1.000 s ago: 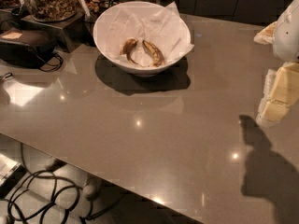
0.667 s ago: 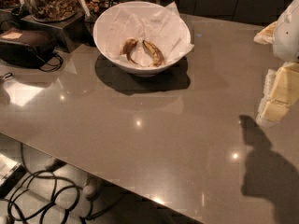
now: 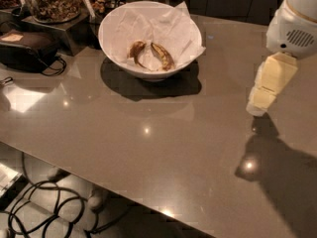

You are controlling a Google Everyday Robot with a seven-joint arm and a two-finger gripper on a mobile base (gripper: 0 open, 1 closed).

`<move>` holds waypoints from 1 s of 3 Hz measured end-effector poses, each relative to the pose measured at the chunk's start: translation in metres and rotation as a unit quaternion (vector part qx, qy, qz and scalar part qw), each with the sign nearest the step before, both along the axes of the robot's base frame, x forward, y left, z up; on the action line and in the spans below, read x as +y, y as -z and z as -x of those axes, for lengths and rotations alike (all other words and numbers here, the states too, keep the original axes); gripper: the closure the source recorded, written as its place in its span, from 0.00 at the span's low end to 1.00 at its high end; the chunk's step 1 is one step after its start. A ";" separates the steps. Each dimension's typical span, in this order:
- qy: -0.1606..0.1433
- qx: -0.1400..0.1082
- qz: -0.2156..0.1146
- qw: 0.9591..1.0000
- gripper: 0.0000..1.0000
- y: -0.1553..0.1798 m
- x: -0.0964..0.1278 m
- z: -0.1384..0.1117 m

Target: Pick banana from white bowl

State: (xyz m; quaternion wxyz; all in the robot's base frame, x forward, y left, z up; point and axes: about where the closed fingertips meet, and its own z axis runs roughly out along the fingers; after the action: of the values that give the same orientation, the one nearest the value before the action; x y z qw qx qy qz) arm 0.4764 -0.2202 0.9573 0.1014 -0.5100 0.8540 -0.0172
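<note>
The pale cream tool (image 3: pixel 258 105) on the white robot arm (image 3: pixel 292 26) has edged a little inward from the right edge of the glossy grey-brown table (image 3: pixel 148 148), yet it hangs well apart from the large round white bowl (image 3: pixel 143 73) near the far edge. How far open it is I cannot tell. The small yellow-brown blotched banana (image 3: pixel 162 56) lies untouched on the crumpled paper inside the bowl, so the reach looks barely begun
</note>
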 end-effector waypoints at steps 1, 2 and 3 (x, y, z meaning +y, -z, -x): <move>0.076 0.041 -0.022 0.996 0.00 0.020 0.000 -0.044; 0.088 0.028 -0.030 0.995 0.00 0.022 0.001 -0.058; 0.108 0.026 -0.064 0.992 0.00 0.024 0.012 -0.075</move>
State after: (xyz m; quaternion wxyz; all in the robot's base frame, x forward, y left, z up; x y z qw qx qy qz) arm 0.5514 -0.2087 0.9338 0.1089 -0.4079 0.9056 0.0403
